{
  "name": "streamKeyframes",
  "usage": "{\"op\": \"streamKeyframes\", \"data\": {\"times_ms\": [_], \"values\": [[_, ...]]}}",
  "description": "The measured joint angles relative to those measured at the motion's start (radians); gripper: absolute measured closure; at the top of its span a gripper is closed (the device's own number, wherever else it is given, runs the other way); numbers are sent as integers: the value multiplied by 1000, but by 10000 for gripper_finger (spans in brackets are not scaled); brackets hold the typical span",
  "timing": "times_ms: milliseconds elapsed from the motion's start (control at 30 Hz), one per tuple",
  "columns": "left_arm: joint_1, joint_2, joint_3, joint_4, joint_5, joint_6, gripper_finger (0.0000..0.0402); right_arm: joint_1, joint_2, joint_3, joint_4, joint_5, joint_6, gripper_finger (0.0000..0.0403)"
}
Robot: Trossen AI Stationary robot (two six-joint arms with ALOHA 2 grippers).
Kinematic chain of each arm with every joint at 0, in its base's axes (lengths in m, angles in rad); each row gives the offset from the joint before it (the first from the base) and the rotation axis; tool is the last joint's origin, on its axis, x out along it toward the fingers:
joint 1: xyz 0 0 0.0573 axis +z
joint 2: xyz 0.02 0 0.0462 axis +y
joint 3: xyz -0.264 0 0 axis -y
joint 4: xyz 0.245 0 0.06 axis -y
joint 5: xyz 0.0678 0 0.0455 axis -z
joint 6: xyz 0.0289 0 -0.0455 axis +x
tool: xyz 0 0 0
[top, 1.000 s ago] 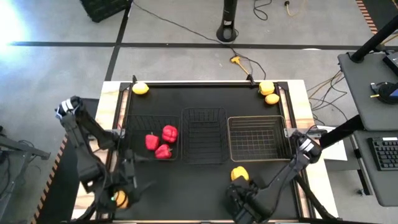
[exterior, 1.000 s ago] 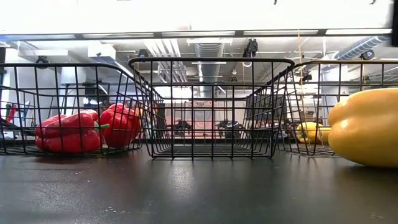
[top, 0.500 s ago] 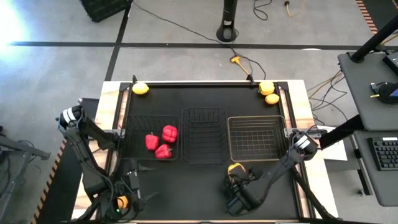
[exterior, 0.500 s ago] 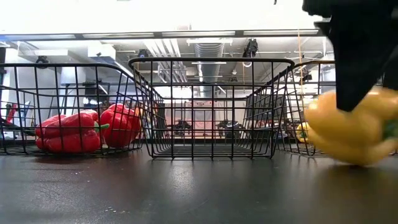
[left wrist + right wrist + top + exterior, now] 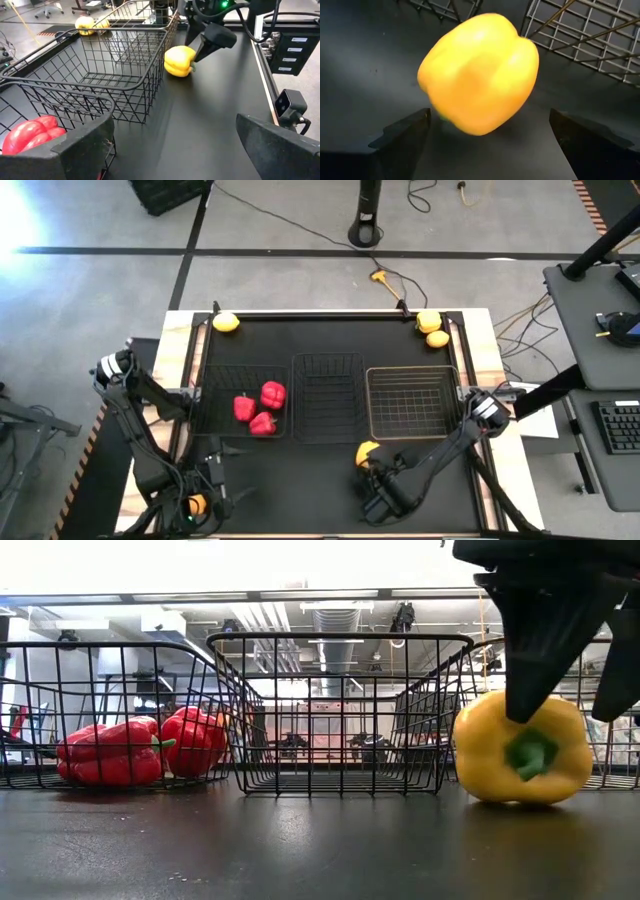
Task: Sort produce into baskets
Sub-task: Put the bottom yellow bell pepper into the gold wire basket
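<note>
A yellow bell pepper (image 5: 367, 452) lies on its side on the black table, just near of the middle basket (image 5: 327, 360), its green stem (image 5: 530, 753) facing the near edge. My right gripper (image 5: 376, 472) stands open over it from the near side, a finger on either side in the right wrist view (image 5: 485, 145). Three red peppers (image 5: 258, 409) lie in the left black basket (image 5: 200, 395). The pale wire basket (image 5: 415, 372) holds nothing. My left gripper (image 5: 228, 485) hangs open near the front left, nothing between its fingers (image 5: 175, 135). My right gripper comes at the yellow pepper slanting down from the near side. One fingertip (image 5: 525, 700) stands at the pepper's upper near side (image 5: 495, 715); whether it touches, I cannot tell. The pepper rests on the table.
A lemon-like fruit (image 5: 226, 322) lies at the far left corner and two yellow-orange pieces (image 5: 432, 328) at the far right corner. Another yellow-orange piece (image 5: 197, 503) shows under my left arm at the near left. Bare black table lies near of the baskets.
My right gripper has come down and toward the far left, over the yellow pepper. The pepper has rolled along the table toward the left, closer to the middle basket, and turned its stem toward the near edge. My left arm has sunk a little.
</note>
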Motion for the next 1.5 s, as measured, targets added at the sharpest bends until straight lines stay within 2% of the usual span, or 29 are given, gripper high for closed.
{"op": "streamKeyframes", "data": {"times_ms": [167,400,500,767,967,1133,1333,1500], "values": [[-3,0,-1,0,7,0,4,-1,0,0,18,13,100,3],[-4,0,-6,1,7,0,4,3,0,-5,99,146,356,3],[-4,0,-6,1,7,10,4,-9,0,-5,101,142,372,3],[-12,0,-9,-4,-14,44,4,-78,31,-11,147,141,319,3],[-42,0,-12,-13,-13,45,4,-69,32,-4,206,-17,243,3],[-56,0,-12,-13,-18,39,4,-47,32,1,229,-22,173,3],[-56,0,-12,-11,-22,27,4,-42,32,-10,246,-92,145,3],[-56,0,-12,-5,-42,27,4,-44,40,-14,247,-82,136,32]]}}
